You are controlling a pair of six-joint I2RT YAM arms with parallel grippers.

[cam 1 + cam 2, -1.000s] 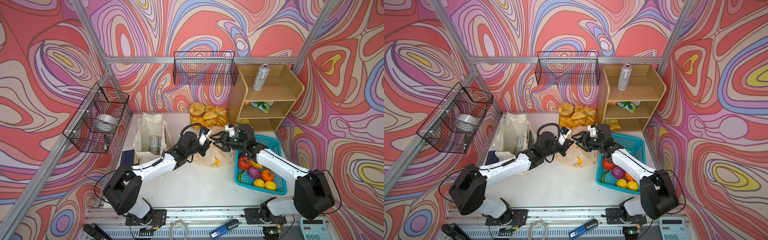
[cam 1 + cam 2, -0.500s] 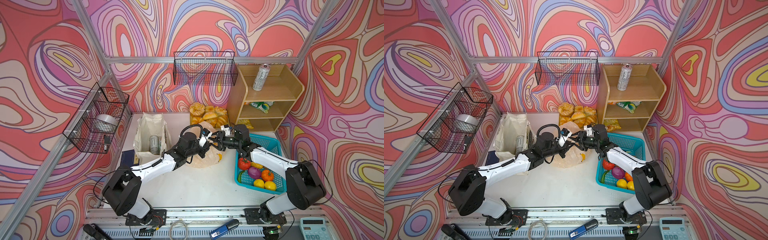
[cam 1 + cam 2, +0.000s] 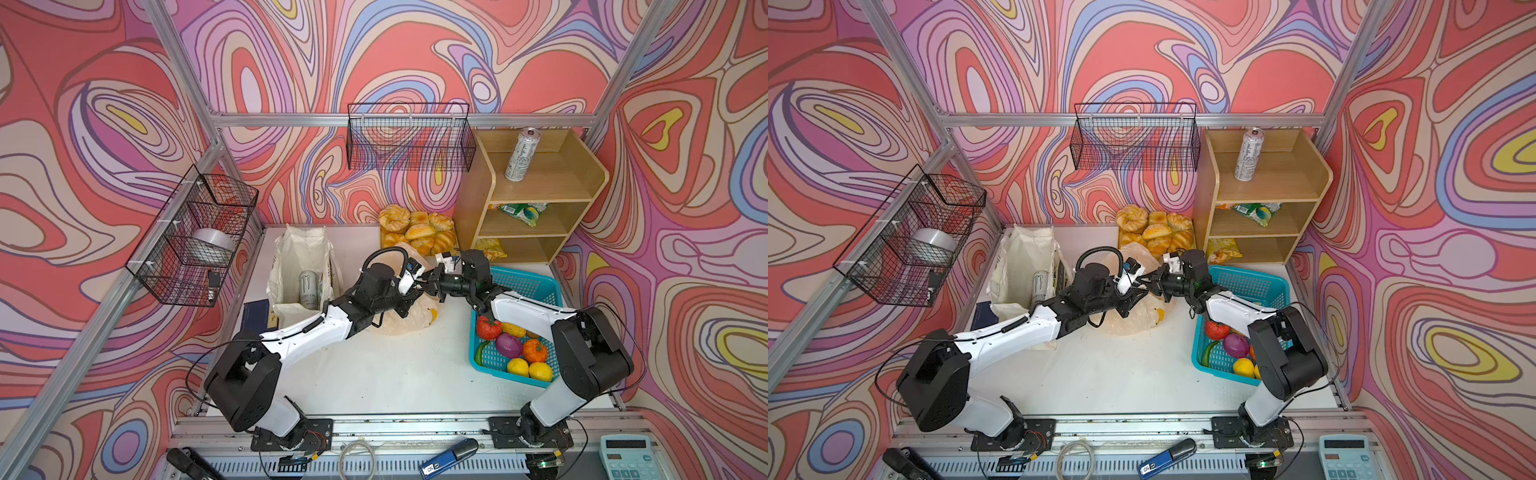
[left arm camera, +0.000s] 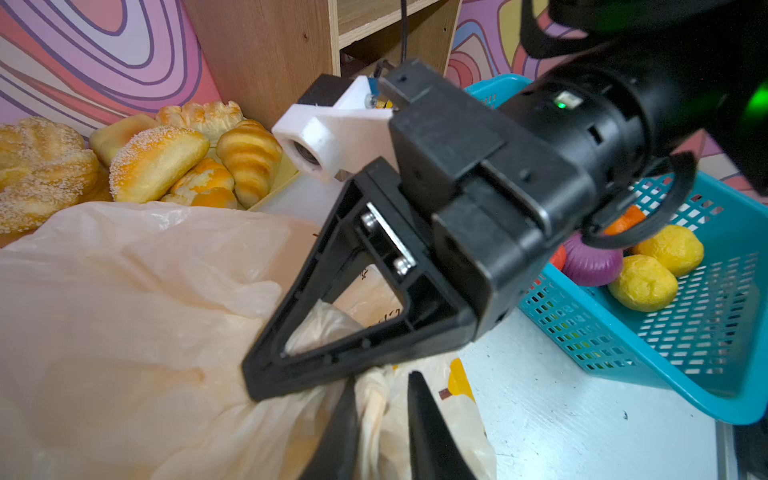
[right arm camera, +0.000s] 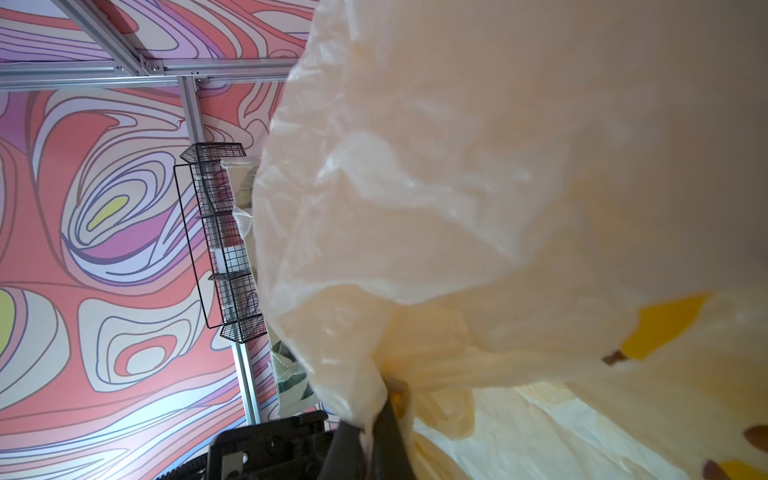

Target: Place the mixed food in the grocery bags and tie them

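Our right end effector has swung in from the basket side and clamped shut on a gathered fold of the plastic bag, which lies on the counter between both arms. The left end effector has eased slightly apart, with film loose in its gap. We judge this a handover of the fold, ready for tying.

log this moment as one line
right fingers: shut on plastic bag | left fingers: open at the bag | tote: can inside | basket: lemons not yet bagged
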